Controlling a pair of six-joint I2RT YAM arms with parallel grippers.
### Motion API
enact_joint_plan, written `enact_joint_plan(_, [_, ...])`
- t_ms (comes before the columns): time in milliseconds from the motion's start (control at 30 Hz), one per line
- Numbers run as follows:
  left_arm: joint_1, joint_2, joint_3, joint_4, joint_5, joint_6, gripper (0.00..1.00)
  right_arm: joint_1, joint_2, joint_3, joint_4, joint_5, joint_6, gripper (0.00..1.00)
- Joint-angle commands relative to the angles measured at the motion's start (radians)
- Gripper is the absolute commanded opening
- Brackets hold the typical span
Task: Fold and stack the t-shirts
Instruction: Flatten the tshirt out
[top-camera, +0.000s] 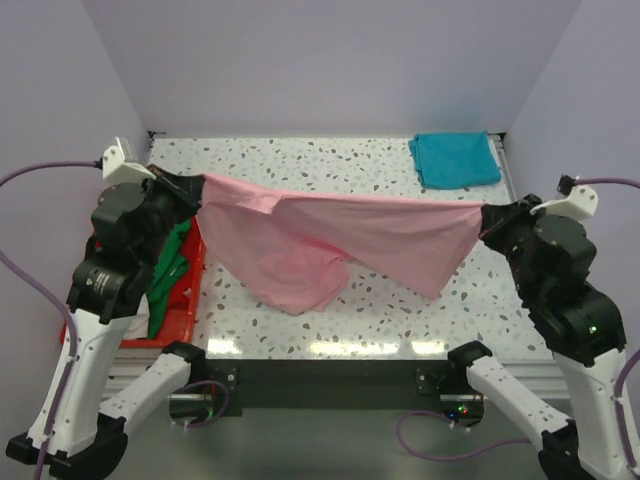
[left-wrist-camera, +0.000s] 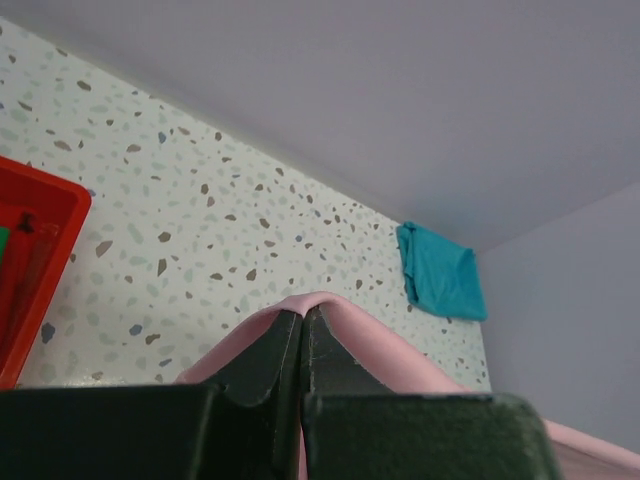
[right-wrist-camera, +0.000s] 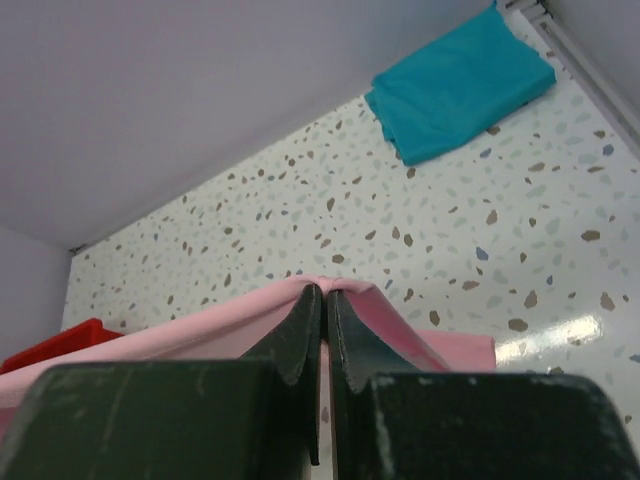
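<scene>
The light pink t-shirt (top-camera: 330, 235) hangs stretched between my two grippers above the speckled table, its lower part sagging onto the table. My left gripper (top-camera: 197, 187) is shut on its left end; the pink cloth (left-wrist-camera: 350, 330) drapes over the closed fingertips. My right gripper (top-camera: 486, 217) is shut on its right end, and the cloth (right-wrist-camera: 240, 320) lies over those tips too. A folded teal t-shirt (top-camera: 455, 158) lies at the far right corner, and it also shows in the left wrist view (left-wrist-camera: 440, 275) and the right wrist view (right-wrist-camera: 460, 85). A green t-shirt (top-camera: 168, 270) lies in the red tray. The white t-shirt is partly in view beside it.
A red plastic tray (top-camera: 190, 300) stands at the table's left edge under my left arm; it also shows in the left wrist view (left-wrist-camera: 40, 210) and the right wrist view (right-wrist-camera: 60, 345). Pale walls close in the table on the far, left and right sides.
</scene>
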Motion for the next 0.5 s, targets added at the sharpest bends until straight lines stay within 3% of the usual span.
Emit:
enact_joint_plan(0, [0.007,0.037,0.120,0.004,-0.031,0.037,0.00,-0.004,0.104,0.135,0.046,0.008,-0.139,0.00])
enact_joint_plan(200, [0.008,0.270,0.243,0.235,-0.040,0.060,0.00,-0.021,0.437,0.299,0.299,-0.061,-0.279,0.00])
enact_joint_plan(333, [0.046,0.547,0.369,0.425,0.054,0.086,0.00,-0.096,0.681,0.454,0.434,-0.240,-0.287,0.00])
enact_joint_plan(433, [0.102,0.727,0.532,0.542,0.166,0.092,0.00,-0.143,0.848,0.635,0.471,-0.299,-0.287,0.00])
enact_joint_plan(467, [0.129,0.775,0.661,0.545,0.193,0.091,0.00,-0.160,0.879,0.734,0.473,-0.307,-0.287,0.00])
